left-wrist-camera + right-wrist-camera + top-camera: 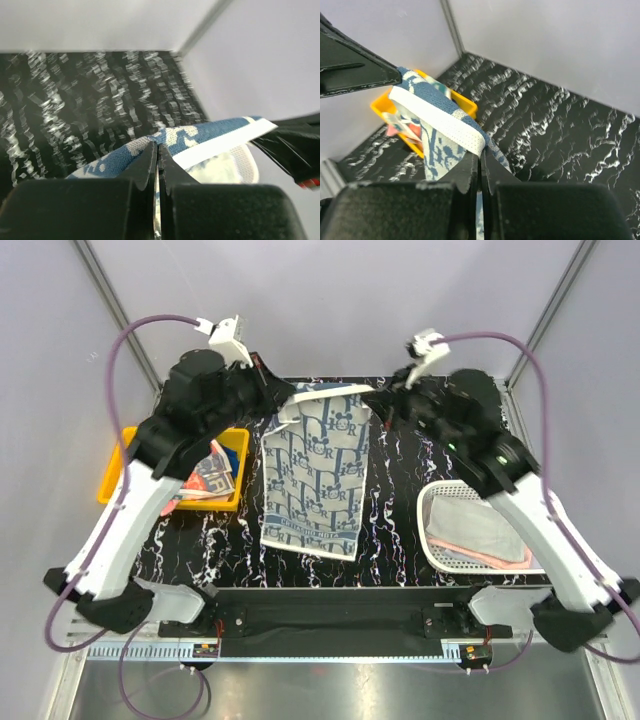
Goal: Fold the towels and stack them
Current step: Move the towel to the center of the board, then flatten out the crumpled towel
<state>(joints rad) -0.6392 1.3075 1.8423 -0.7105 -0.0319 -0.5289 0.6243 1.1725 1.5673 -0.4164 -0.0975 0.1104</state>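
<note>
**Marbled table, towel held at two corners**

Black marbled table (400,540), pale walls. Blue-printed towel (315,480): far corners pinched by the left gripper (157,146) and right gripper (480,152), both clamped on its hem. The rest hangs toward the near edge. Left wrist view blurred. Yellow tray (233,445) partly under the left arm.

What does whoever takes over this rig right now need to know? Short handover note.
Hands: the left hand is shut on the far left corner of the blue-patterned towel; the right hand is shut on its far right corner.
Towel: its far edge is lifted, the rest hangs down from it.
Others: printed towels lie loose in the yellow tray; grey and pink towels lie in the white basket.
Done: towel spread out and gripped.
Left: fold it, stack it, then probably the tray's.
</note>
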